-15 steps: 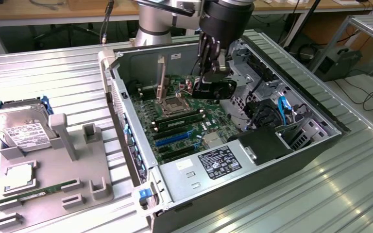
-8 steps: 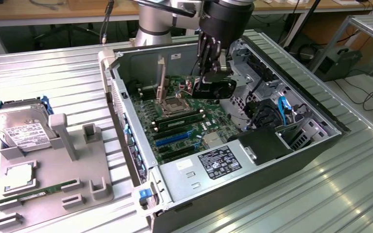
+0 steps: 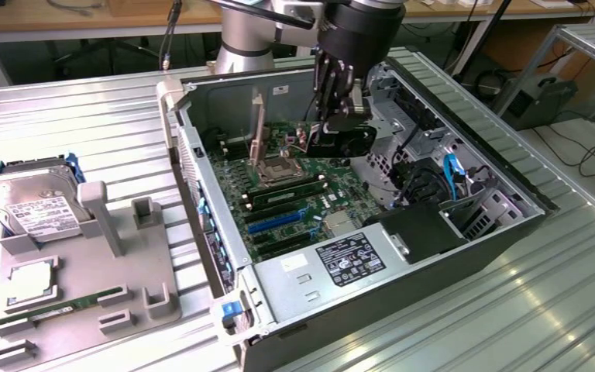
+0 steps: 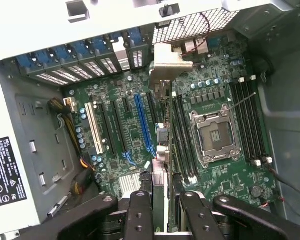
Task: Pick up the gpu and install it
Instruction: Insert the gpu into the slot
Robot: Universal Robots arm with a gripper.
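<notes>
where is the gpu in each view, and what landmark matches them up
Exterior view: the gpu stands on edge inside the open case, above the motherboard, held in the gripper's fingers.
Wrist view: the gpu runs edge-on from between the fingers toward its metal bracket at the slot wall.
Shared landmark: the empty CPU socket, and.

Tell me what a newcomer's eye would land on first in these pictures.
The open computer case on the metal table draws the eye first, its green motherboard exposed. Above the board the gripper holds the gpu on edge, the card's silver bracket toward the case's rear slots. At the exterior view's left a grey tray carries a hard drive and a memory stick.
</notes>
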